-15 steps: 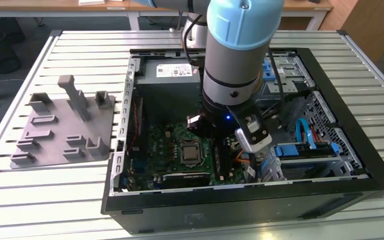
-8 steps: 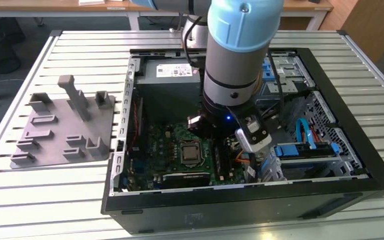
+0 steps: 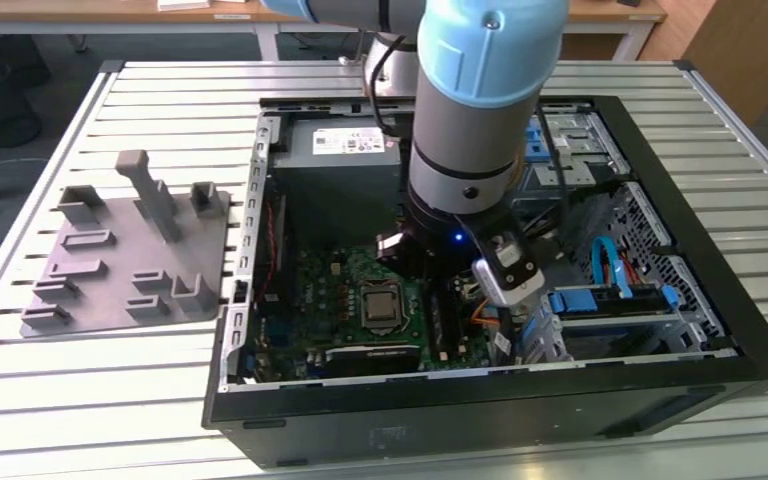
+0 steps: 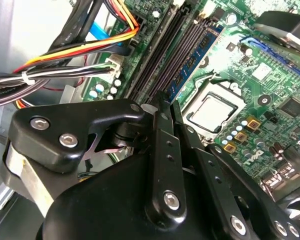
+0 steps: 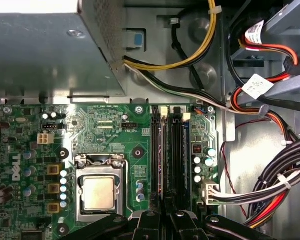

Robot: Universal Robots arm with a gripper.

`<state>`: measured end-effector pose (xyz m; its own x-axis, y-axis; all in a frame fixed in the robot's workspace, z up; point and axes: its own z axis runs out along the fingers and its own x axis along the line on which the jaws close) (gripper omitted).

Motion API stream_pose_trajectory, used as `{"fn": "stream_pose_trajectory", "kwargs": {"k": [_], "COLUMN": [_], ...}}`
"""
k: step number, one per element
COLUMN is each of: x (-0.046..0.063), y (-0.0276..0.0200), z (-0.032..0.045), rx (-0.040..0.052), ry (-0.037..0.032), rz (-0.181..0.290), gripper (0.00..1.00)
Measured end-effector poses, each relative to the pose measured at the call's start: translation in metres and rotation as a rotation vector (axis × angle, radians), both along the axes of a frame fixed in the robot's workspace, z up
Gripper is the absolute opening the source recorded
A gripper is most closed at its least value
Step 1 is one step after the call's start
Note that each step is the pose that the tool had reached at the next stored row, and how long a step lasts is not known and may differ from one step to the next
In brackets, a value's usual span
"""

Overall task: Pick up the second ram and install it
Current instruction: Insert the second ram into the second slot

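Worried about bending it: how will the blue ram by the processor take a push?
The ram is a thin board standing on edge, so it is probably stiff lengthwise but easily cracked by a sideways push. It looks light for its size. Seated among the slots, it likely won't tip.

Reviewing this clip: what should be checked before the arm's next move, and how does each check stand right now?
1. Pincer is at about the middle of the second ram: ok.
2. Second ram runs parallel to the black slots, on the side nearest the processor: ok.
3. Second ram fully seated: cannot tell.
4. End latches closed: cannot tell.
5. Cables lie beside the slots, not across them: ok.
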<state>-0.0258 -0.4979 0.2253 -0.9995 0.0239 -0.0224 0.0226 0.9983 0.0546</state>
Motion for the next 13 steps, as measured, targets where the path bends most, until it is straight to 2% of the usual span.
{"fn": "stream_pose_trajectory", "kwargs": {"k": [5,13], "x": [0.0032,0.0033], "y": [0.0000,0.0011], "z": [-0.0031,-0.0083], "rx": [-0.0057,-0.0063], "ry": [0.0001,0.0001], "rz": [0.000,0.000], "gripper": [0.14,0.14]}}
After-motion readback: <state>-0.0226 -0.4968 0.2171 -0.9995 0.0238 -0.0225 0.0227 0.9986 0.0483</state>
